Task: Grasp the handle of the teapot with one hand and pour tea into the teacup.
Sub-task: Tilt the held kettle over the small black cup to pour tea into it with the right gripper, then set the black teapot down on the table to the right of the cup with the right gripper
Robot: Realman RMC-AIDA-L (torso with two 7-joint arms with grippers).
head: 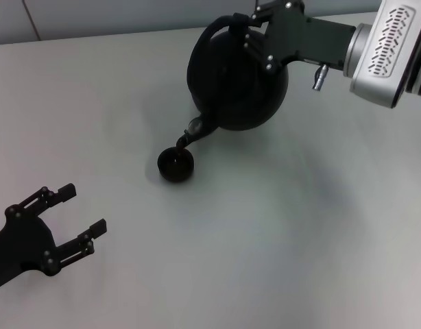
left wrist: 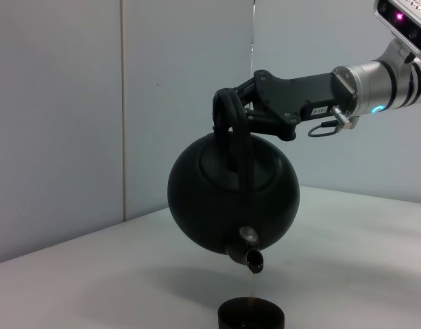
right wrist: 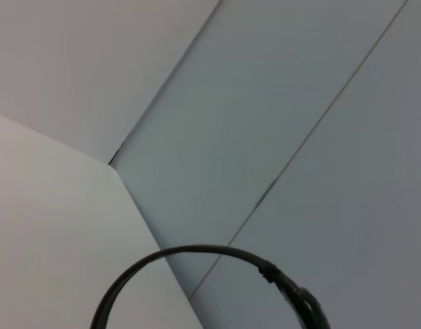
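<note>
My right gripper (head: 246,31) is shut on the handle (head: 221,27) of the round black teapot (head: 238,86) and holds it lifted above the table, tilted with its spout (head: 193,133) down. The spout hangs just over the small black teacup (head: 175,165), which holds dark tea. In the left wrist view the teapot (left wrist: 232,195) hangs from the right gripper (left wrist: 232,110), and a thin stream falls from the spout (left wrist: 251,258) into the teacup (left wrist: 251,317). The handle (right wrist: 197,264) arcs across the right wrist view. My left gripper (head: 77,214) is open and empty, low at the front left.
The grey table (head: 279,233) runs to a pale wall (head: 94,17) at the back. The right arm's silver wrist (head: 389,51) reaches in from the upper right. The table edge and wall panels (right wrist: 265,103) show in the right wrist view.
</note>
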